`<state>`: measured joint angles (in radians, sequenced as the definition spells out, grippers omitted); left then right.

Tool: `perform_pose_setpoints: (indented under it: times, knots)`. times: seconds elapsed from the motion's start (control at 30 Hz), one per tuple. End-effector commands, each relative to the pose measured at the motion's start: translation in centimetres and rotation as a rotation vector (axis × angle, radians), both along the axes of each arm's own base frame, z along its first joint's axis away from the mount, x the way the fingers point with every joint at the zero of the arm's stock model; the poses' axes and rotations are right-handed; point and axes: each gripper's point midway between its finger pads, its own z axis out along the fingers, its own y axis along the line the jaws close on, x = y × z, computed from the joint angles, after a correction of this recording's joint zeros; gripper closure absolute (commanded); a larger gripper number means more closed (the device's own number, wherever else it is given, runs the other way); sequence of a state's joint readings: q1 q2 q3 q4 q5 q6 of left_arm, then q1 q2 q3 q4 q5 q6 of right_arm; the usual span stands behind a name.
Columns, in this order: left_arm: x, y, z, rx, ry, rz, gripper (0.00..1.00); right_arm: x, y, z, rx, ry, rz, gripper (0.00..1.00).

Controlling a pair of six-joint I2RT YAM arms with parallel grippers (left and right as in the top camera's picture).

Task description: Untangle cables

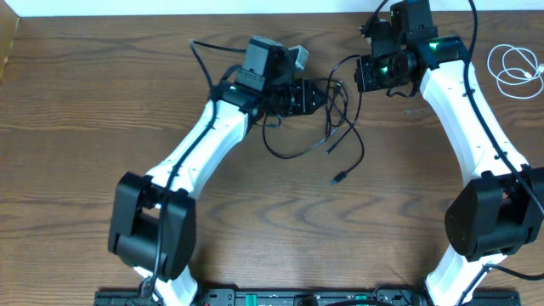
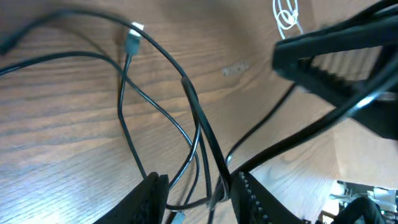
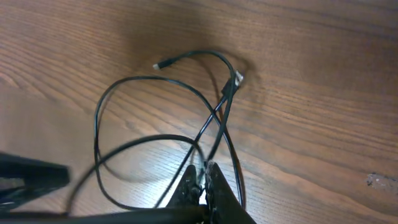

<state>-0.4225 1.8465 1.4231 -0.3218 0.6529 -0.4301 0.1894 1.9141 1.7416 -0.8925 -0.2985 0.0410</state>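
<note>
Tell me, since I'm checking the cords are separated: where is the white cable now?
The white cable lies coiled at the overhead view's upper right, beyond the right arm, well apart from the black cable near the centre.

The left gripper is running off the bottom edge of its own wrist view, with only the ends of its fingers showing. The black cable is passing out of frame between them, and its strands are also leaving by the left edge. Beyond them, the right gripper is showing only as a dark blur.

In the right wrist view, the closed jaws are covering the very spot where the black cable is meeting them. The left gripper is appearing there as a blur in the lower left corner.

Overhead, the white cable is lying too small for its plugs to be made out. The top edge of the left wrist view is cutting its loops.
</note>
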Motion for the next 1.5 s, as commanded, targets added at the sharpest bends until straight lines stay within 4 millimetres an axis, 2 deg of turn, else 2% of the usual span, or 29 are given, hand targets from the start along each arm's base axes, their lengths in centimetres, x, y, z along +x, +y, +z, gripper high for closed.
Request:
perform_pose_setpoints:
  times: [0.0, 0.2, 0.53, 0.73, 0.87, 0.9, 1.07, 1.33, 1.47]
  knots:
    - [0.2, -1.2, -0.2, -0.017, 0.000, -0.017, 0.63, 0.0, 0.1, 1.3, 0.007, -0.032, 0.015, 0.99]
    - [0.9, -2.1, -0.8, -0.026, -0.029, -0.024, 0.63, -0.1, 0.2, 1.3, 0.007, -0.032, 0.015, 0.99]
    - [0.5, -4.2, -3.0, -0.008, -0.006, -0.030, 0.64, -0.2, 0.2, 1.2, 0.006, -0.026, 0.016, 0.99]
    - [1.0, -4.1, -3.7, 0.041, -0.003, 0.048, 0.76, -0.2, 0.2, 1.2, 0.005, -0.024, 0.017, 0.99]
    - [1.4, -3.7, -4.2, 0.062, 0.036, 0.145, 0.78, -0.3, 0.2, 1.1, 0.005, -0.022, 0.016, 0.99]
    - [1.6, -3.6, -4.2, 0.064, 0.043, 0.164, 0.77, -0.3, 0.2, 1.1, 0.005, -0.021, 0.016, 0.99]
    - [1.6, -3.6, -4.4, 0.070, 0.059, 0.208, 0.57, -0.4, 0.2, 1.1, 0.004, -0.018, 0.016, 0.99]
    - [1.5, -4.2, -4.7, 0.071, 0.081, 0.252, 0.45, -0.3, 0.2, 1.1, 0.004, -0.018, 0.016, 0.99]
    - [1.6, -4.5, -4.9, 0.070, 0.081, 0.281, 0.45, -0.3, 0.1, 1.1, 0.004, -0.018, 0.015, 0.99]
